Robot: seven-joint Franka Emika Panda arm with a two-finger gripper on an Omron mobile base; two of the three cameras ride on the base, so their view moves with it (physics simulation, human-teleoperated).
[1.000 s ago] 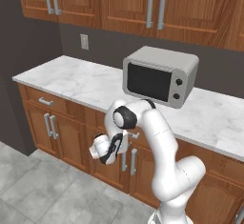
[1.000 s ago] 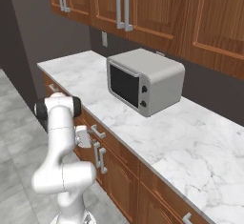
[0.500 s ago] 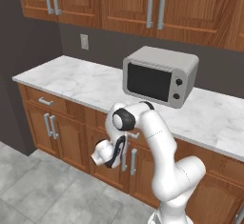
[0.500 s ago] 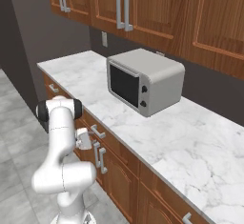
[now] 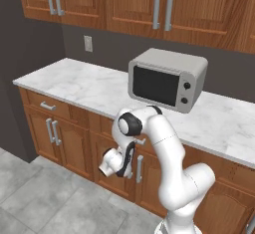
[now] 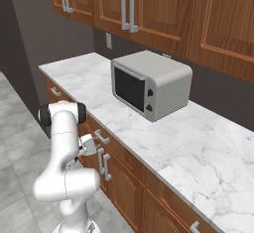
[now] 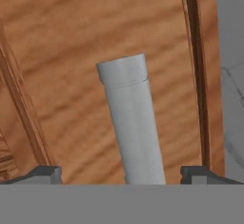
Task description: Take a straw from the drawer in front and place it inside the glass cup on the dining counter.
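Both tips of my tool [image 7: 123, 173] stand wide apart with a silver bar handle [image 7: 128, 123] between them, nothing clamped. The drawer [image 6: 115, 147] below the microwave [image 6: 149, 83] is shut, the straw presumably hidden inside. Opening step: next I close on the bar and pull straight out.

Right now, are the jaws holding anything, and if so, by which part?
Nothing is held. The gripper is open, its jaws standing on either side of a silver bar handle on the brown wood cabinet front, not closed on it.
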